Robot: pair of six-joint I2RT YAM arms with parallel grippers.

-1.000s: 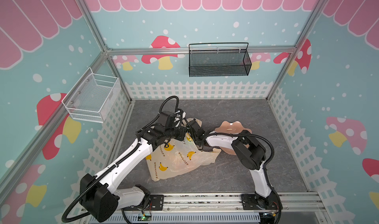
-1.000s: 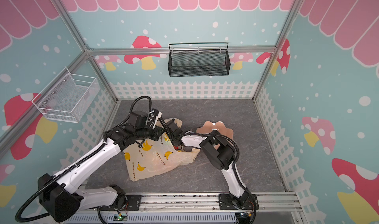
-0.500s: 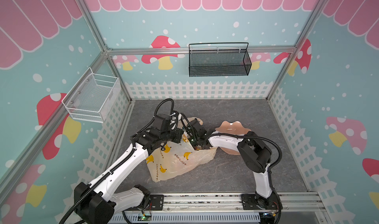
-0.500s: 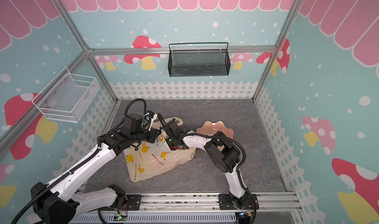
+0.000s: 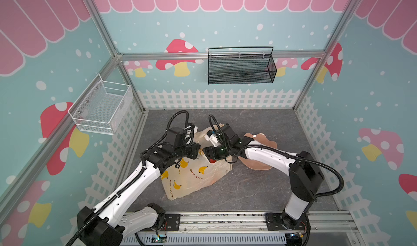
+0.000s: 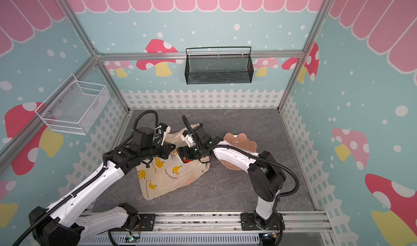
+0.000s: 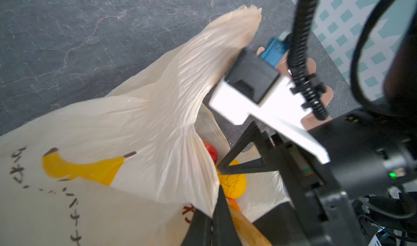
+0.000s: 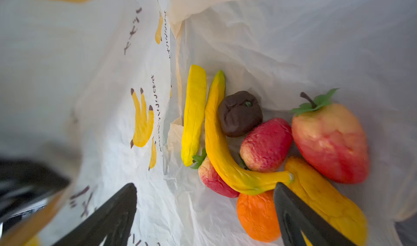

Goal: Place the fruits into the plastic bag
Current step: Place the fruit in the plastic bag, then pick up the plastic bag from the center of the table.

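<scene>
Claw [image 8: 205, 186] agape inside plastic bag [image 8: 293, 42]

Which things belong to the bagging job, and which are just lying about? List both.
Job: cream translucent plastic bag; in it, red toy strawberries, yellow bananas, orange tangerine, dark brown round fruit; left gripper shut on the bag's edge; right gripper open inside.
Lying about: pink wavy-edged plate, black mesh wall basket, white wire wall basket.

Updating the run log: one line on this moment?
left fingers: shut on cream translucent banana-print plastic bag | right fingers: open inside bag | glossy toy fruits: in bag
</scene>
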